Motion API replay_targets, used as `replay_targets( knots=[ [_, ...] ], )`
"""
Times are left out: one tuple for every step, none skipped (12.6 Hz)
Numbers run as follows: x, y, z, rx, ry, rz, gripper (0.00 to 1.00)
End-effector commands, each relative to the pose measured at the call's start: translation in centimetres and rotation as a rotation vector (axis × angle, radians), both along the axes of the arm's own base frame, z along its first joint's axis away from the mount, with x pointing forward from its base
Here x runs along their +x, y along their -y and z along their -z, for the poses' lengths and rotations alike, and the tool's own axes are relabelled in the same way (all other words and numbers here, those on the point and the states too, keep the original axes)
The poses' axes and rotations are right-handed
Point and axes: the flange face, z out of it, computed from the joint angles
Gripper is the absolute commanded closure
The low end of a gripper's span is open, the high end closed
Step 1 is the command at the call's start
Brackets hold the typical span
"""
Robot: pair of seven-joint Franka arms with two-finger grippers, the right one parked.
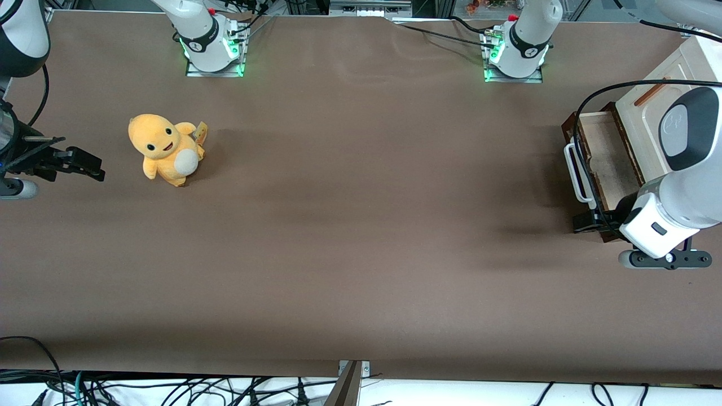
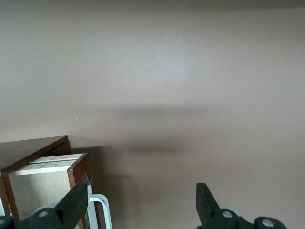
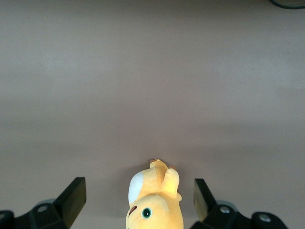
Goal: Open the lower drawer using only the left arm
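shallow wooden lower drawer with dark brown front [image 1: 599, 163] stands pulled out at the brown worktop's working-arm end, pale inside exposed. small black gripper [image 2: 143, 207] of the white left arm [image 1: 677, 186] sits beside its white loop handle [image 1: 576, 172], jaws spread, holding nothing; likely released.

A yellow plush toy [image 3: 153, 202] lies on the brown table [image 3: 152, 86], seemingly between 2 black fingertips [image 3: 71, 195].

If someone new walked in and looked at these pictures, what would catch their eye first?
Likely the yellow plush toy, sitting alone on the brown table toward the parked arm's end. Next, the lower drawer pulled out at the working arm's end, its pale inside showing, with the left arm's pincer open beside its white loop handle.
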Motion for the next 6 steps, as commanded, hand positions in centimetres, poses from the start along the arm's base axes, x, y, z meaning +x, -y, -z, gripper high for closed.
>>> replay_targets(
  knots=[
    [-0.74, -0.41, -0.73, -0.018, 0.01, 0.017, 0.0],
    [-0.69, -0.41, -0.77, -0.018, 0.012, 0.017, 0.0],
    [-0.62, -0.41, -0.96, -0.018, 0.016, 0.016, 0.0],
    [-0.58, -0.43, -1.12, -0.016, 0.018, 0.014, 0.0],
    [-0.59, -0.31, -1.12, -0.018, 0.018, 0.016, 0.0],
    [-0.6, -0.43, -1.1, -0.016, 0.016, 0.014, 0.0]
  ],
)
